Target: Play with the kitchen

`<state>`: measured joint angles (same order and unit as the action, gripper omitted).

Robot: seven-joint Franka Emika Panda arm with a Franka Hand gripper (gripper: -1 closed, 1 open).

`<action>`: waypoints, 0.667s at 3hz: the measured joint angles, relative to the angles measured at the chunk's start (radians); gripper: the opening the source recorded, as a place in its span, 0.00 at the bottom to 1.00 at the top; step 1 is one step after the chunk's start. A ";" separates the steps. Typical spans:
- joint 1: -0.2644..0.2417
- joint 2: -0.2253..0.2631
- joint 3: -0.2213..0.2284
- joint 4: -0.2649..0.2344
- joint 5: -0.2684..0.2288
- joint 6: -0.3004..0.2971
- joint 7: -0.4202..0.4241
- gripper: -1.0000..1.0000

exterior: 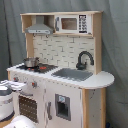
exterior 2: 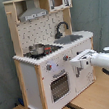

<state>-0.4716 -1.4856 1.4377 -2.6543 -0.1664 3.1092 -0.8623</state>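
**Arm at the kitchen's front, claw unreadable**

Nearest in the second exterior view lay the wooden table [exterior 2: 92, 92], and there was the arm [exterior 2: 108, 59], white with a blue dot, reaching in from the second exterior view's right. Its gripper [exterior 2: 78, 62] sat a little short of the front of the kitchen [exterior 2: 42, 67], level with the knobs [exterior 2: 49, 67] and above the oven door [exterior 2: 59, 86]. Apart or together? I could not tell from either camera. In the first exterior view the same arm came in low from the first exterior view's left edge, its white body [exterior: 6, 100] bulky in the corner, with the gripper [exterior: 19, 86] held beside the oven door [exterior: 28, 107].

The kitchen [exterior: 65, 100] stood upright on the table in both exterior views, white panels with light-wood sides, backed by a grey curtain [exterior: 115, 45].

Up on the counter, a small pot [exterior 2: 37, 49] sat on the stovetop [exterior 2: 44, 50]; in the first exterior view the pot [exterior: 31, 62] stood on the left burner. Next along, the grey sink [exterior: 72, 74], and behind it the black faucet [exterior: 84, 60], curved over the basin.

Farther back, the tiled backsplash [exterior: 57, 50]. At the top, the hood [exterior: 39, 29] hung over the stove, and the microwave [exterior: 72, 23] sat beside it.
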 joint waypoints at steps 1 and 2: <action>-0.060 0.000 0.007 -0.011 0.001 0.081 0.003 1.00; -0.133 0.003 0.010 -0.010 0.002 0.161 0.004 1.00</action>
<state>-0.6048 -1.4829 1.4478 -2.6644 -0.1645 3.2702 -0.8582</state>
